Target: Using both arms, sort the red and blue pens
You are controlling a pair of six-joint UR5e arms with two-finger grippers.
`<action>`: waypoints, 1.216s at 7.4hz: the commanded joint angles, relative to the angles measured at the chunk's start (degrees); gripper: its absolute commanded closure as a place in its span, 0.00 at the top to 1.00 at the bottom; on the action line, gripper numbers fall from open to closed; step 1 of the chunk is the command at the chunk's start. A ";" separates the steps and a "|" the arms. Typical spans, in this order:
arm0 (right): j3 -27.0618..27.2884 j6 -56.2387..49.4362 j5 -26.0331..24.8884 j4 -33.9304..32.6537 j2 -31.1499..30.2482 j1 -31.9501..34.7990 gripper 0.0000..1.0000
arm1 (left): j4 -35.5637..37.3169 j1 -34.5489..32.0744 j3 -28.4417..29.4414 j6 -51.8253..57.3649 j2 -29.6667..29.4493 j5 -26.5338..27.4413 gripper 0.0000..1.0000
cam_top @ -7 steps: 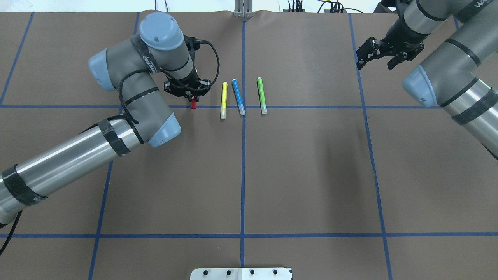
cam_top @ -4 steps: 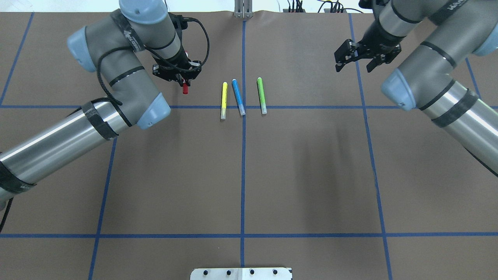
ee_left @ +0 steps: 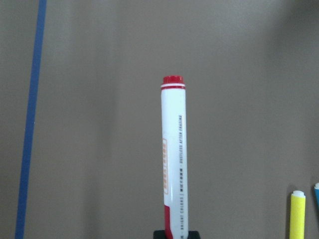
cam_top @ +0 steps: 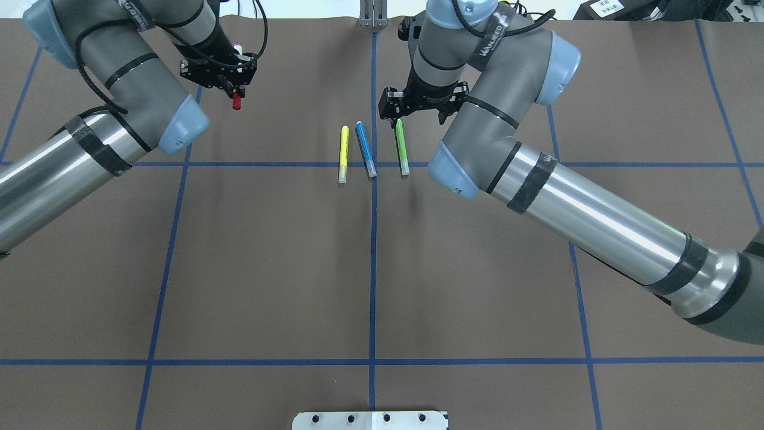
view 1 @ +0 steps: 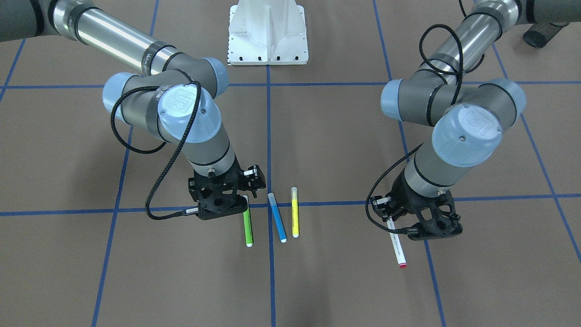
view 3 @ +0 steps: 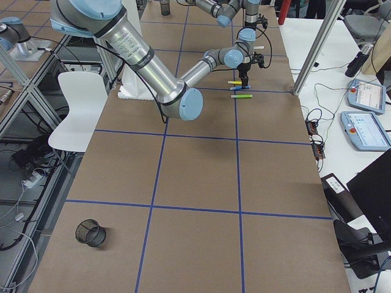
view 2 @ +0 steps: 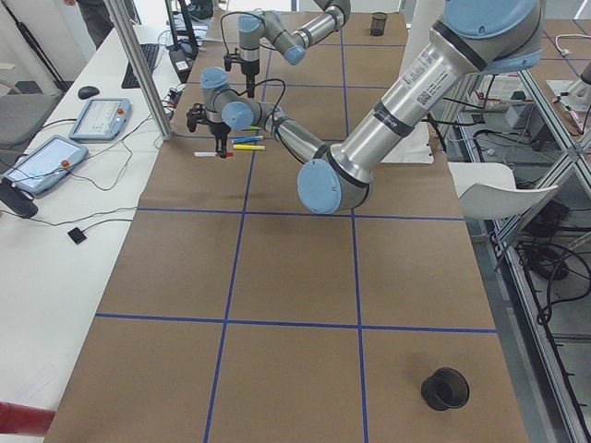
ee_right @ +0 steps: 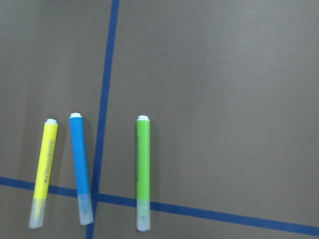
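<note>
The red pen [cam_top: 237,103], white-barrelled with a red cap, hangs above the table at the far left with my left gripper [cam_top: 228,83] shut on it near the cap. It also shows as the red pen [view 1: 397,247] and the red pen [ee_left: 173,159]. The blue pen [cam_top: 365,149] lies on the table between a yellow marker [cam_top: 343,153] and a green marker [cam_top: 401,148]. My right gripper [cam_top: 418,112] hovers open over the green marker's far end. The right wrist view shows the blue pen [ee_right: 80,169] left of the green marker [ee_right: 143,172].
Blue tape lines cross the brown table cover. A white mounting plate [cam_top: 370,420] sits at the near edge. A black mesh cup [view 2: 445,389] lies at the table's left end and another black mesh cup [view 3: 90,233] at the right end.
My left gripper has carried the red pen farther left and away from the row. The right arm has swung in from the far right to above the green marker.
</note>
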 commanded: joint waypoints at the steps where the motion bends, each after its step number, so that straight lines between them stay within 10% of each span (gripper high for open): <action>1: -9.28 1.24 -6.06 4.86 5.59 -3.95 0.97 | 0.01 -1.95 0.00 3.11 1.90 -0.89 0.00; 9: -14.40 1.07 -6.35 6.71 6.23 -7.31 0.72 | -0.08 -2.39 0.09 3.38 2.61 -0.89 0.00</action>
